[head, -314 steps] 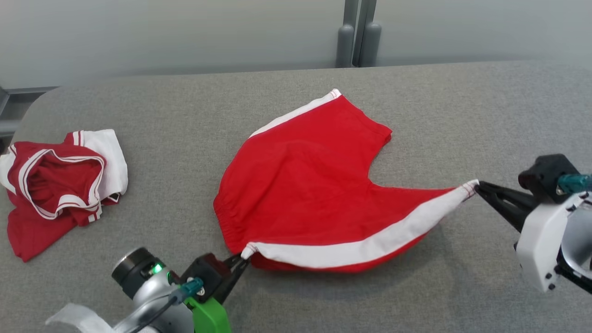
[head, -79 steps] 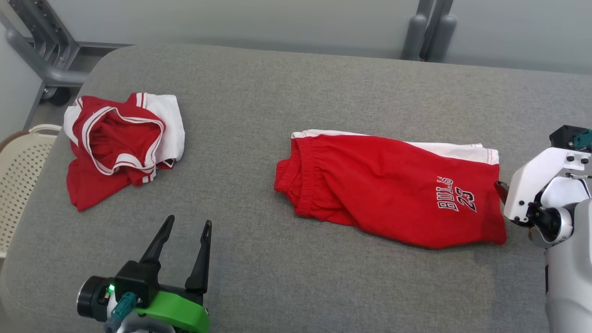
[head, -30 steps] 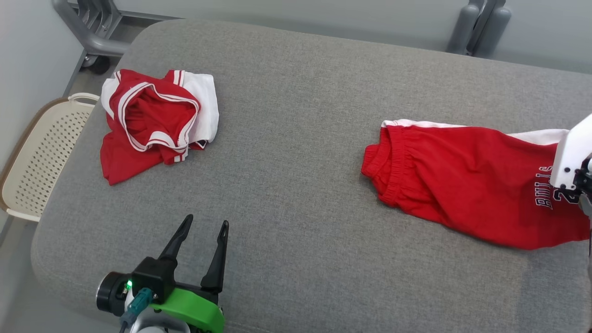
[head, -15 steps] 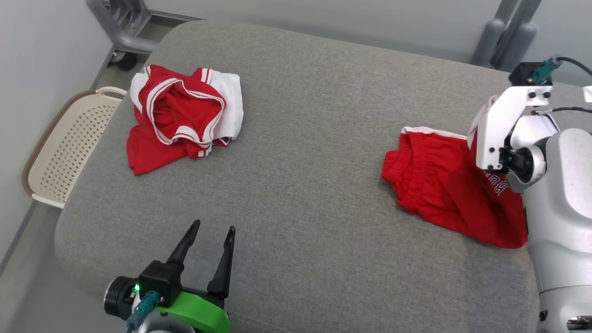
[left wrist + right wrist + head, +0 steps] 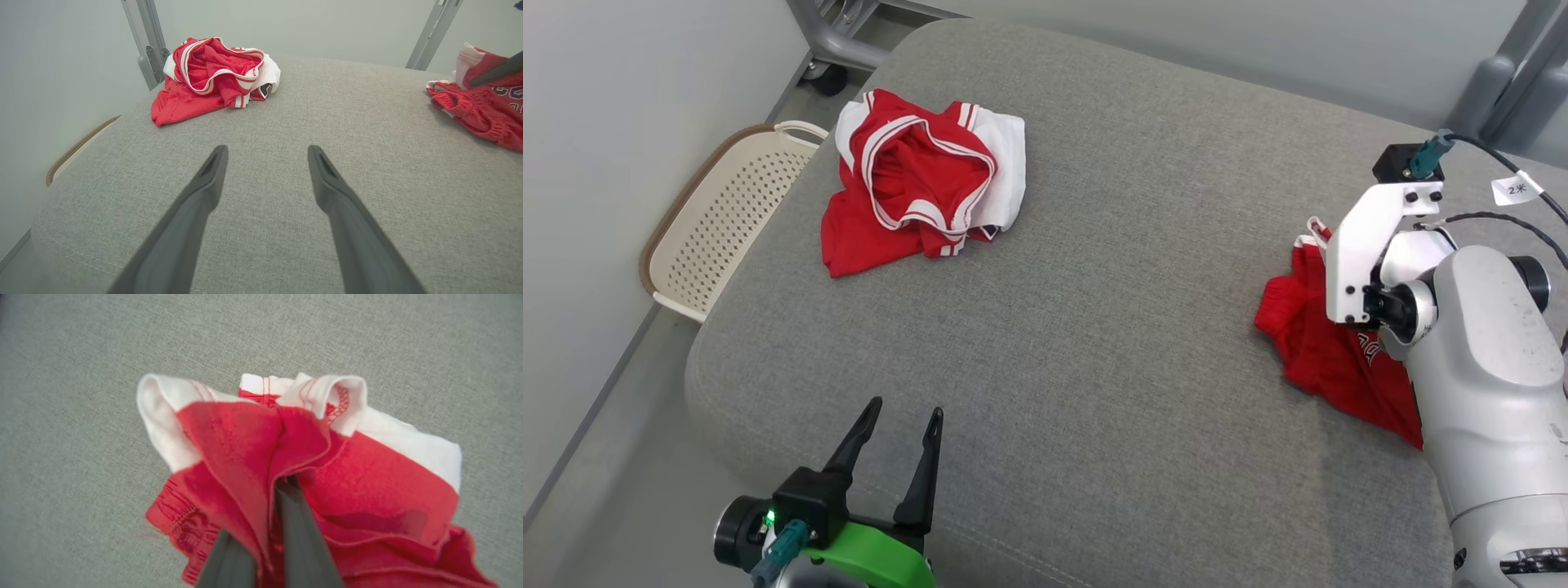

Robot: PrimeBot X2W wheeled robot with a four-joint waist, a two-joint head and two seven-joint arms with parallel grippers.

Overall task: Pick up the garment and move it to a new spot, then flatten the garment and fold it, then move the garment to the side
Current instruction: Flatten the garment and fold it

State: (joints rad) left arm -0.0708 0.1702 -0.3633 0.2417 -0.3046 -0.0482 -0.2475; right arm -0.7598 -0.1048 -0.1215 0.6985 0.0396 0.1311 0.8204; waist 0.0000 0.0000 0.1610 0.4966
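Head camera sat high, looked forward and down across grey padded table (image 5: 1094, 343), cream basket (image 5: 719, 229) past its left end. Left wrist camera sat low, near table top, looked along left gripper (image 5: 267, 150) toward crumpled red-and-white jersey (image 5: 212, 69). Right wrist camera looked steeply down, very close on red shorts (image 5: 367, 477). Head and left wrist views shared jersey, shorts, table top; right wrist view shared shorts.

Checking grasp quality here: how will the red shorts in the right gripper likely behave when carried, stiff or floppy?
Probably floppy: the red shorts bunch and fold around the right gripper, jaws shut on one edge. Likely light: that pinch lifts part of them. The rest lies on the grey cushion, so it may drag.
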